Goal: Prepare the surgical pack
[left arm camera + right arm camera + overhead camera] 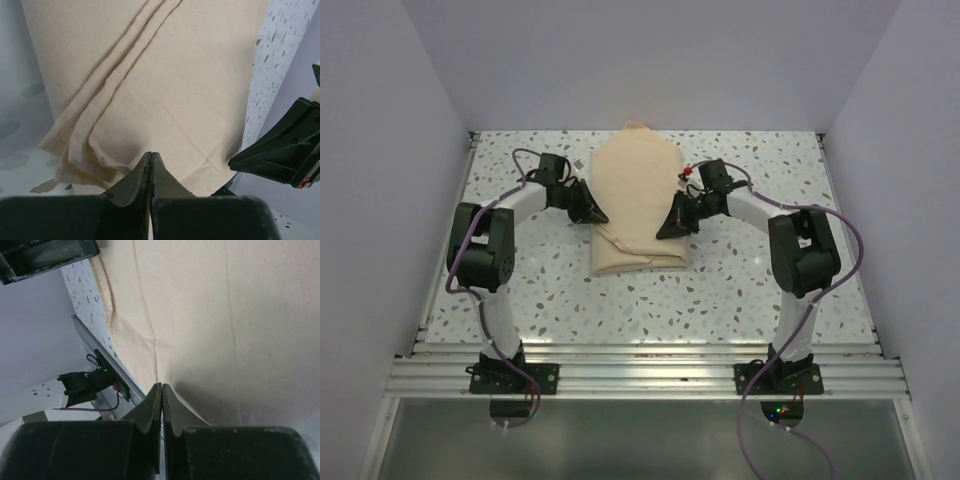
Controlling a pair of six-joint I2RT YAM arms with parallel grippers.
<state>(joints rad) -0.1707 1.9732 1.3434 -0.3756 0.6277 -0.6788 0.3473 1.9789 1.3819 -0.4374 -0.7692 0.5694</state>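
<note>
Folded tan surgical pack (pixel 638 205) at the centre of the speckled desk (pixel 720 290), tapering toward 12 o'clock. The left gripper (pixel 600 217) meets its 9 o'clock edge and the right gripper (pixel 662 234) its 3 o'clock edge, both closed.

Lab test cell, white walls (pixel 380 150), speckled tabletop (pixel 620 300), aluminium rails (pixel 640 375)

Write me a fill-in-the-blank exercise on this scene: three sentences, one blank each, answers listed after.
1. The cloth pack lies ___ the two grippers.
2. The left gripper meets the pack at its ___ edge.
3. The right gripper and the left one both have their jaws ___.
Missing words: between; left; shut.
</note>
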